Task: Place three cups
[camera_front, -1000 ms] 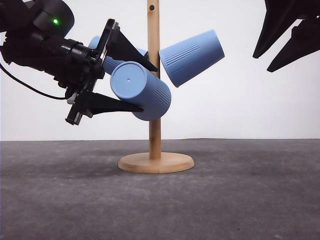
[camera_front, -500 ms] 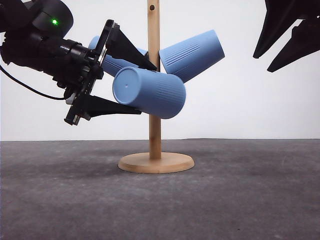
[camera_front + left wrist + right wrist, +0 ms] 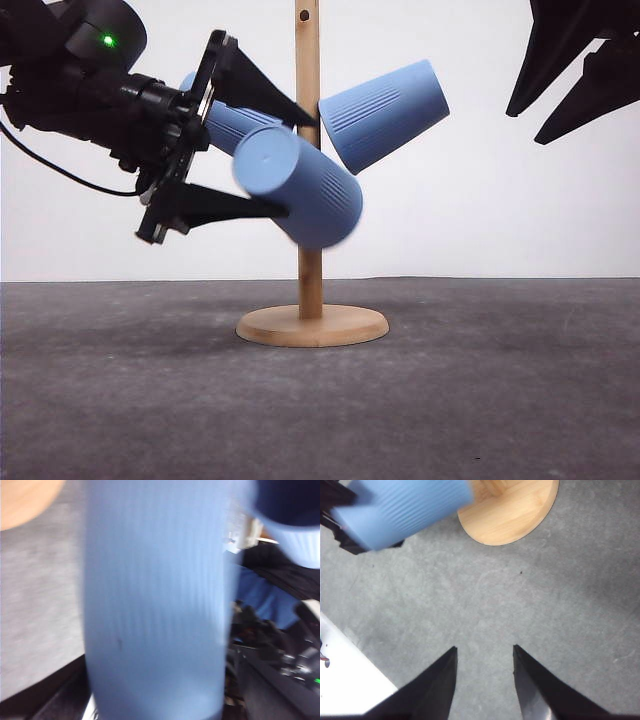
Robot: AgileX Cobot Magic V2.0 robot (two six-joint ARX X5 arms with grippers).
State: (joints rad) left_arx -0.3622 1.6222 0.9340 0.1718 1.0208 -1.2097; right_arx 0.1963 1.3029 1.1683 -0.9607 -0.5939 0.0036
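A: Item one, your left claw (image 3: 270, 165). What do you log?

B: Jaws spread wide, one above and one below the front light-blue ribbed tapered cup (image 3: 300, 192). The lower finger (image 3: 225, 205) looks to touch the cup's underside; the upper stands clear. So you are not clamping it. I judge the cup hangs on a peg you cannot see, which is why it tilts mouth-down toward the pole.

A: Item two, the rack?

B: A pale wooden pole on a round wooden base (image 3: 312, 325), directly beyond your left claw's tips. A second light-blue cup (image 3: 385, 112) sits past the pole, tilted upward. A third light-blue cup (image 3: 225, 122) lies between your jaws, behind the front one.

A: Item three, your right claw (image 3: 484, 666)?

B: Parted, nothing held, raised over bare grey tabletop (image 3: 545, 610), the wooden base ahead of its tips.

A: Status?

B: All three cups seem racked; the front one blurs, so let it settle.
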